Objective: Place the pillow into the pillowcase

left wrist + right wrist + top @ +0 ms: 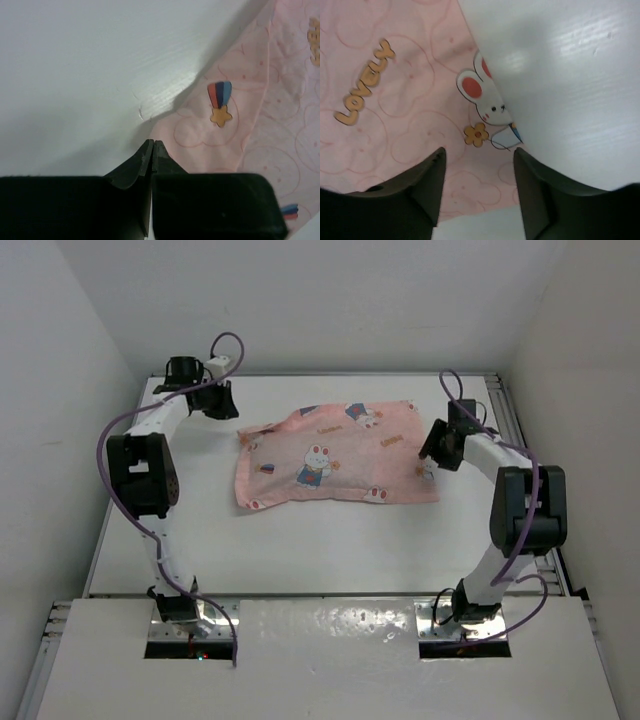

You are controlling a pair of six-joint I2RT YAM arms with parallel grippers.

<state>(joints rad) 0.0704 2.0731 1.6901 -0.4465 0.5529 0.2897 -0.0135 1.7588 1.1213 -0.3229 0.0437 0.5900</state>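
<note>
The pink rabbit-print pillowcase (330, 455) lies flat and slightly puffed in the middle of the white table. The brown dotted pillow is hidden; I see none of it in any view. My left gripper (222, 400) is shut and empty, off the pillowcase's far left corner; in the left wrist view the left gripper (152, 145) has its tips pressed together just beside the pink cloth (250, 115). My right gripper (436, 448) is open at the pillowcase's right edge; in the right wrist view the right gripper (479, 155) stands open over the pink cloth (395, 100), nothing between the fingers.
The white table (330, 550) has raised metal rails along its right edge (515, 420) and white walls behind and to both sides. Purple cables loop from both arms. The arm bases sit on a glossy white board at the near edge (320, 640).
</note>
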